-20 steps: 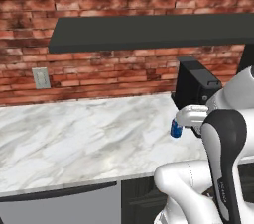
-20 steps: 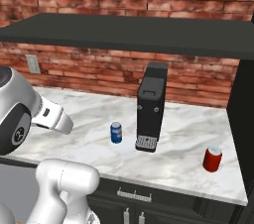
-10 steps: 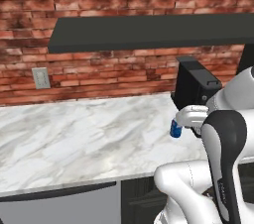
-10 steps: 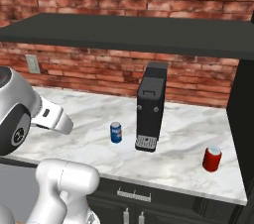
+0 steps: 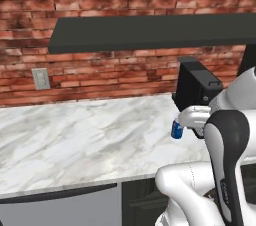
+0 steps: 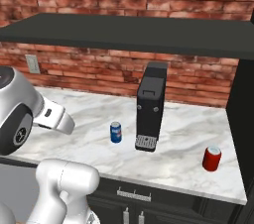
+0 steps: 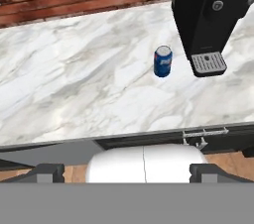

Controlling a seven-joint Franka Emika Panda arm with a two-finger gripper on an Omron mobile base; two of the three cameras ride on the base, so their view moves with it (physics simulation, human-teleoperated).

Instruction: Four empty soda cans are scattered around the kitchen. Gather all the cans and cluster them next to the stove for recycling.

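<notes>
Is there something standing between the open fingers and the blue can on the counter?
Nothing visible. In the hand view, bare marble counter lies before the blue can. The black machine stands beside the can, not in front.

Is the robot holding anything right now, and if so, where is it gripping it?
Nothing is held. The gripper is open and empty, well back from the blue can standing on the counter.
</notes>
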